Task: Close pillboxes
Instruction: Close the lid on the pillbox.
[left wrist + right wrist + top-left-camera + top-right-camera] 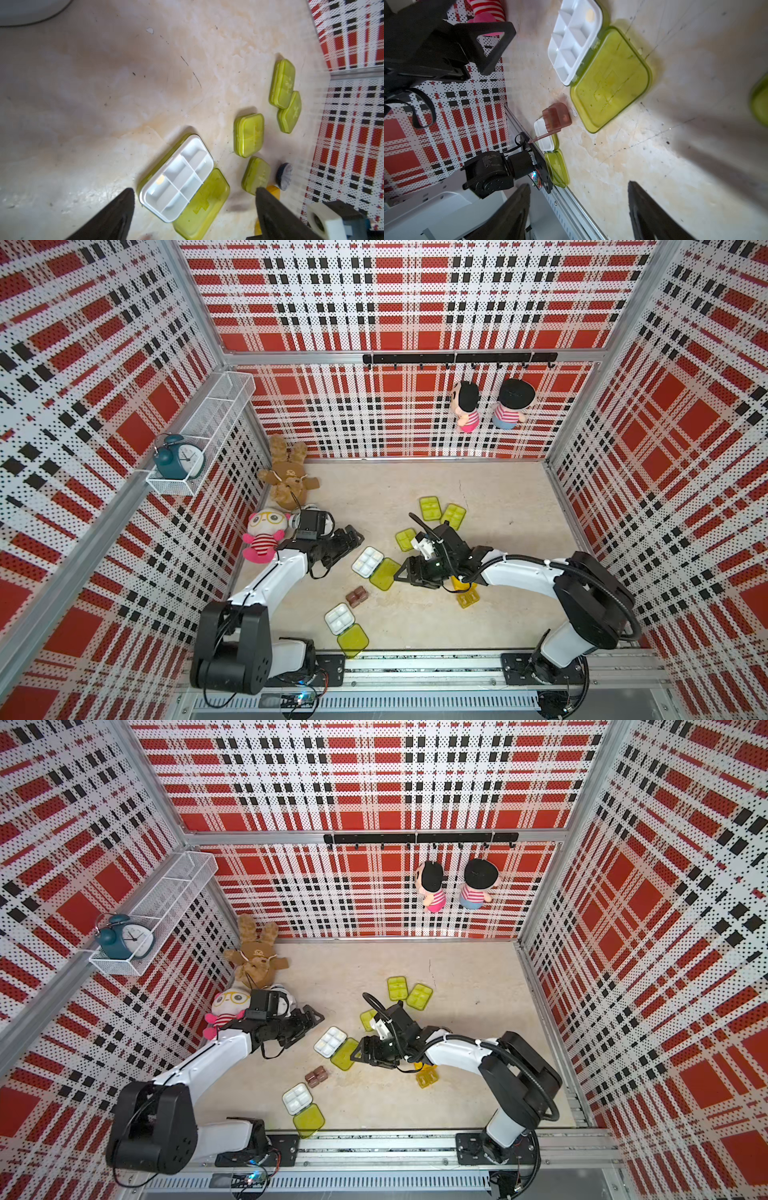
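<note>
— Where are the hands sitting?
— I'm seeing the left gripper (193,190) spread wide and empty, just beside the open pillbox (368,562). The right gripper (579,185) is gaping too, gripping nothing, at its lid side.
— Others?
— A second open pillbox (340,619) is lying near the front rail (415,659); the brown one (357,596) is possibly ajar.

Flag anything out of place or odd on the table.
Two lime pillboxes lie wide open, lids flat on the table: the middle pillbox and the front pillbox. The brown case looks open too, its thin flap sticking out.
</note>
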### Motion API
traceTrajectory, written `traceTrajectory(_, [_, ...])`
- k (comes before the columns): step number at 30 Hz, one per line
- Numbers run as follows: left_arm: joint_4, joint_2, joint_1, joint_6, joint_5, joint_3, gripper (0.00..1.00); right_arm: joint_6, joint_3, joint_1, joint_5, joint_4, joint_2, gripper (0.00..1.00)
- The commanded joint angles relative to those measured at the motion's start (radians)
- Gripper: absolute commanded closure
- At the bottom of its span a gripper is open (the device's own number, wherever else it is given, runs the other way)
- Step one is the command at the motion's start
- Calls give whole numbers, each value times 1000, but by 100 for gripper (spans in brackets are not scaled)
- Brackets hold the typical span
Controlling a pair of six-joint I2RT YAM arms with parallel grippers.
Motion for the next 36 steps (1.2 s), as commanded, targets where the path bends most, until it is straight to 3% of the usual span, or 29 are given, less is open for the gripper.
traceTrajectory(1, [22, 70, 13, 82, 17, 46, 8, 117, -15, 5, -26, 185, 49, 24])
traceTrajectory(11, [66, 219, 15, 124, 35, 89, 11, 138, 0, 5, 55, 169, 137, 23])
traceTrajectory(24, [111, 288, 9, 138, 68, 74, 13, 144, 88, 5, 88, 149, 237, 23])
traceTrajectory(36, [198, 241, -123, 33, 79, -23, 16, 201, 34, 6, 80, 317, 237, 23])
